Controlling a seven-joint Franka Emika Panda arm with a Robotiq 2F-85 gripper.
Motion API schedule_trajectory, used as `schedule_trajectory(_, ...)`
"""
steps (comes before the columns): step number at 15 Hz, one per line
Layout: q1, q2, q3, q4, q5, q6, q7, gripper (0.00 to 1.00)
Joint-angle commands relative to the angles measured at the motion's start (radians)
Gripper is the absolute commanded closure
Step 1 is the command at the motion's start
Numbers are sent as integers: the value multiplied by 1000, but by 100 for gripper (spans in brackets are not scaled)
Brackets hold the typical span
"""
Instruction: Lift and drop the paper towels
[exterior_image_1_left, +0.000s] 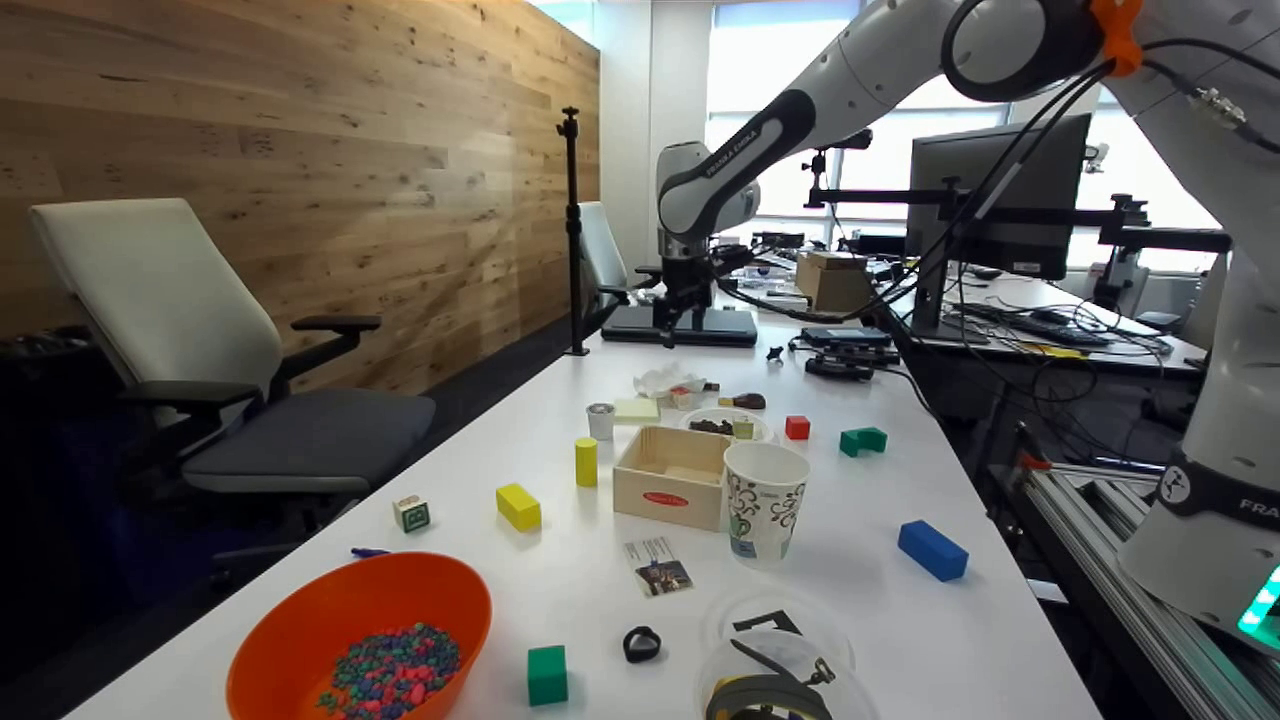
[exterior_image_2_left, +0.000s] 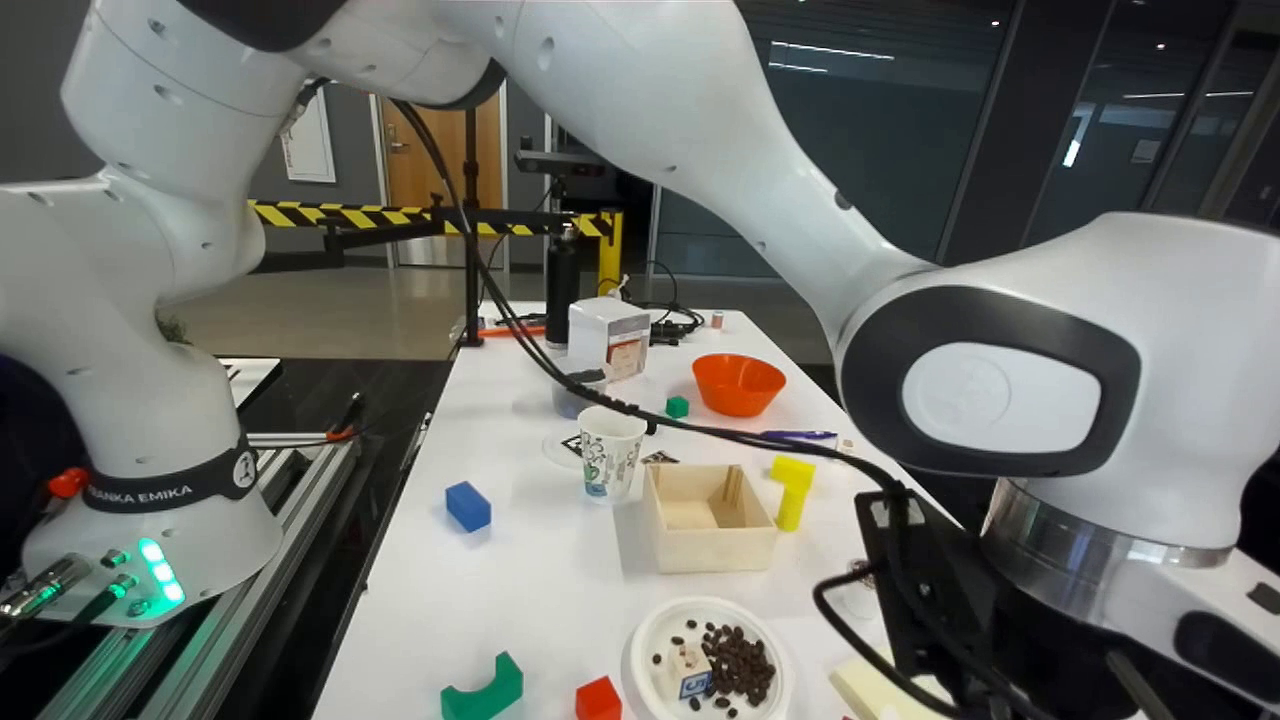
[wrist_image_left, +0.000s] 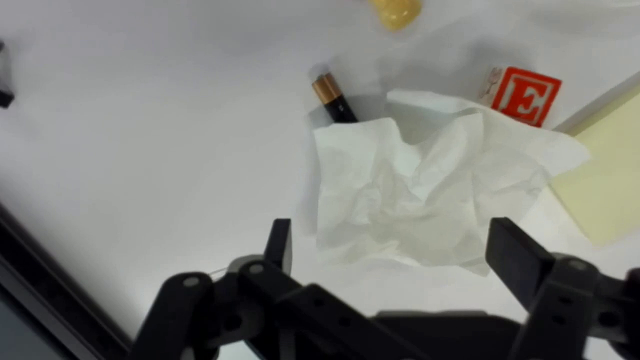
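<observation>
The paper towel is a crumpled white sheet (wrist_image_left: 425, 200) on the white table in the wrist view. It also shows in an exterior view as a small white heap (exterior_image_1_left: 665, 381) towards the far end. In an exterior view where the arm covers the lower right corner, the towel does not show. My gripper (wrist_image_left: 391, 222) is open and empty, its two black fingers wide apart. The fingertips appear on both sides of the towel's near part, above the table. In an exterior view the gripper (exterior_image_1_left: 683, 322) hangs beyond the towel, pointing down.
A black battery (wrist_image_left: 339, 104) and a red letter block (wrist_image_left: 527, 95) lie against the towel's far edge. A yellow note pad (wrist_image_left: 602, 172) lies beside it. A plate with beans (exterior_image_2_left: 650, 690), wooden box (exterior_image_1_left: 665, 497) and paper cup (exterior_image_1_left: 763, 505) stand nearby. A dark flat device (exterior_image_1_left: 730, 328) lies beyond.
</observation>
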Motion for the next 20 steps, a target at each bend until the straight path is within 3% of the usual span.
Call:
schedule_trajectory(1, -50, 52, 32, 44, -40, 103, -167, 0)
schedule_trajectory(6, -142, 83, 153, 55, 8, 200, -444, 0)
schedule_trajectory(8, -184, 87, 217, 61, 32, 199, -556, 0)
schedule_trajectory(10, -200, 91, 244, 82, 44, 121, -600, 0)
schedule_trajectory(15, -153, 100, 176, 139, -7, -75, -548, 0)
schedule_trajectory(17, -140, 111, 161, 151, -18, -96, -540, 0)
schedule_trajectory(20, -116, 145, 134, 161, -31, -33, -499, 0)
